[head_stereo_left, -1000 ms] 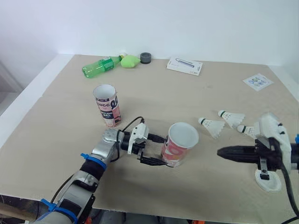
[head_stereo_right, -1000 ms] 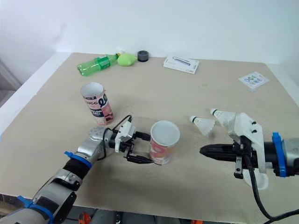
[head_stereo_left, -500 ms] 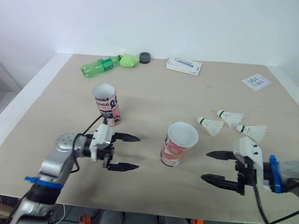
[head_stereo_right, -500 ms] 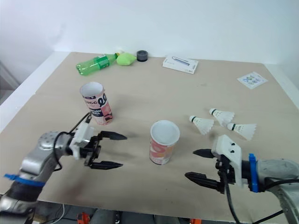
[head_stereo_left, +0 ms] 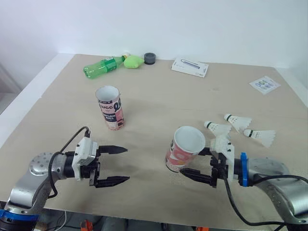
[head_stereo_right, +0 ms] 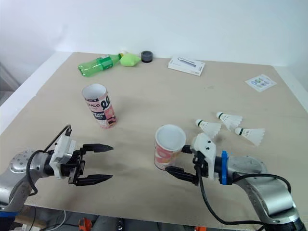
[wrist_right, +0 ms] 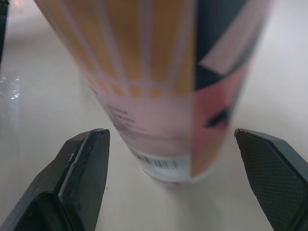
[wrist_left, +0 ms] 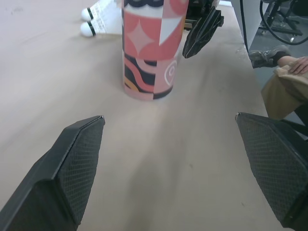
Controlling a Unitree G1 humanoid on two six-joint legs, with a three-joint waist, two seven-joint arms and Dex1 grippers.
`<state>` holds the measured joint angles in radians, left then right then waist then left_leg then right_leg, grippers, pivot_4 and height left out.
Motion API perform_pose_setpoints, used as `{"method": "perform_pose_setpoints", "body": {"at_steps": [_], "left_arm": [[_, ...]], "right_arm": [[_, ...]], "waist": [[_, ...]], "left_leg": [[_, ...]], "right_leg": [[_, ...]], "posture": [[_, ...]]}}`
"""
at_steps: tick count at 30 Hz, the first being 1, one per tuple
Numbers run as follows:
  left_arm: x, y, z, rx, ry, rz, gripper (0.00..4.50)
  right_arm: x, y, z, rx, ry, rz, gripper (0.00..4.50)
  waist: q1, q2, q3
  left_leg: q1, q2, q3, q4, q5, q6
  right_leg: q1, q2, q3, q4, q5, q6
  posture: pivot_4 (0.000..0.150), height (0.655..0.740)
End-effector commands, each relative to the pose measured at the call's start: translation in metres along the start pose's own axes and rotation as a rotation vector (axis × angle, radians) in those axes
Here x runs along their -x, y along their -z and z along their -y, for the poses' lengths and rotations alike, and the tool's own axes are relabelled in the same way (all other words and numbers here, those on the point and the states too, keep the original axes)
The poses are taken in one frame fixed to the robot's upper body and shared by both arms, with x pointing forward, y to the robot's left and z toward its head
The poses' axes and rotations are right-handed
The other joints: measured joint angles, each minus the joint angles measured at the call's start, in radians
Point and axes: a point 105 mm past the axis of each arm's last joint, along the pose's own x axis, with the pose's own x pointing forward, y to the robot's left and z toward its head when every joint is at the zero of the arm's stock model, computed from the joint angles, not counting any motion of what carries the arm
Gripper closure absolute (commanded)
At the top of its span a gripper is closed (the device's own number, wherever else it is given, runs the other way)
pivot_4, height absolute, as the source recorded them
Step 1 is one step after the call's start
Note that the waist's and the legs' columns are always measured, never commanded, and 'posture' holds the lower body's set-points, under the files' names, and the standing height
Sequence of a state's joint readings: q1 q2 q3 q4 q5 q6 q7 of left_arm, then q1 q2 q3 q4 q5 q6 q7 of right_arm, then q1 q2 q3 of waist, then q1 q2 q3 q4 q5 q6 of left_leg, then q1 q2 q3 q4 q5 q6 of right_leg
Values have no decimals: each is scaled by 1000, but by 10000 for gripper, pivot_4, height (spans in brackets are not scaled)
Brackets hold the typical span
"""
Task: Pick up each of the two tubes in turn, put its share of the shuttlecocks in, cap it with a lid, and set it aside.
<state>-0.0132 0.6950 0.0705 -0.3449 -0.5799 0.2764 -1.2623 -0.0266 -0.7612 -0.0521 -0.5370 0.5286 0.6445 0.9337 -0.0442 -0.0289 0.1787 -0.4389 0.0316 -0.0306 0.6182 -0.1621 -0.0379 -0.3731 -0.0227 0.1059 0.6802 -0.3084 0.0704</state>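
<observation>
Tube (head_stereo_left: 185,149) upright between spread jaws of right gripper (wrist_right: 169,134); left gripper (head_stereo_left: 127,164) well apart, jaws likewise spread.

Table (head_stereo_left: 159,96) looked matt beige board, smooth, faint seam across.
Centre tube (head_stereo_left: 184,153) was printed card, smooth, slight sheen, white inside.
Upper-left tube (head_stereo_left: 111,109) showed same printed card.
Bottle (head_stereo_left: 102,68), top left, was glossy translucent green plastic.
Shuttlecocks (head_stereo_left: 239,121), right of frame, had matt white skirts.
Left gripper (head_stereo_left: 126,164) had matt black fingers, cross-hatched pads (wrist_left: 77,159), white plastic housing.
Right gripper (head_stereo_left: 192,162) looked alike.
</observation>
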Motion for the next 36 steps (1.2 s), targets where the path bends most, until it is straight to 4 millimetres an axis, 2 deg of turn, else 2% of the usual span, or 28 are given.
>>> {"method": "perform_pose_setpoints", "body": {"at_steps": [1, 9, 10, 12, 15, 18, 24, 26, 29, 30, 33, 36], "left_arm": [[-3, -7, 2, -39, -1, 3, 0], [-5, -4, 6, -15, -7, -2, 0], [-5, -3, 7, -15, -4, -5, 0], [-6, -1, 7, -10, -5, -4, 0], [-8, -1, 6, -3, -9, 6, 0], [-12, 0, 7, 6, 5, 9, 0], [-25, 0, 8, 12, 48, 31, 0], [-28, 0, 7, 14, 58, 34, 0], [-32, 3, 6, 15, 83, 29, 0], [-34, 4, 4, 13, 94, 27, 0], [-41, 3, -2, -4, 116, 30, 0], [-51, -5, -16, -24, 130, 51, 0]], "right_arm": [[-8, -9, -2, 35, -26, 37, 465], [-16, -8, 2, 38, -33, 55, 465], [-16, -7, 1, 39, -39, 54, 2782], [-16, -6, 1, 37, -39, 54, 10914], [-14, -7, 6, 39, -6, 56, 13918], [-6, -12, 9, 28, 5, 71, 13918], [35, -51, 8, 34, 36, 184, 13918], [53, -62, 17, 55, 114, 208, 13918], [91, -71, 46, 79, 353, 218, 13918], [109, -70, 62, 72, 480, 210, 13918], [154, -64, 91, 39, 762, 184, 13918], [199, -56, 110, -12, 1019, 165, 13918]], "waist": [[0, 0, 0], [0, 0, 0], [0, 0, 0], [0, 0, 0], [0, 0, 0], [0, 0, 0], [4, 1, 1], [5, 1, 1], [6, 2, 1], [6, 2, 1], [6, 2, 1], [11, 2, 1]], "left_leg": [[0, 0, 0, 0, 0, 0], [0, 0, 0, 0, 0, 0], [0, 0, 0, 0, 0, 0], [0, 1, 0, 0, 0, 0], [0, 0, 0, 0, 0, 0], [0, 0, 0, 0, 0, 0], [-1, -1, 0, 1, 0, 0], [-1, -1, 0, 1, 0, 0], [0, 0, 0, 1, 0, 0], [0, -1, 0, 1, 0, 0], [0, -1, 1, 2, 0, 0], [0, -1, 1, 2, 0, 0]], "right_leg": [[0, 0, 0, 0, 0, 0], [0, -1, 0, 0, 0, 0], [0, 0, 0, 0, 0, 0], [0, 0, -1, 0, 0, 0], [0, 0, 0, 0, 0, 0], [0, 0, 0, 0, 0, 0], [1, -1, 0, 0, 1, 1], [1, 0, 0, 0, 1, 1], [1, 0, 0, 0, 1, 0], [1, 0, 0, 0, 1, 1], [1, 0, 1, 0, 2, 2], [1, 0, 1, 0, 2, 1]], "posture": [[1500, 7294], [1500, 7294], [1500, 7294], [1500, 7294], [1500, 7294], [1500, 7294], [1500, 7294], [1500, 7294], [1500, 7294], [1500, 7294], [1500, 7294], [1500, 7294]]}}
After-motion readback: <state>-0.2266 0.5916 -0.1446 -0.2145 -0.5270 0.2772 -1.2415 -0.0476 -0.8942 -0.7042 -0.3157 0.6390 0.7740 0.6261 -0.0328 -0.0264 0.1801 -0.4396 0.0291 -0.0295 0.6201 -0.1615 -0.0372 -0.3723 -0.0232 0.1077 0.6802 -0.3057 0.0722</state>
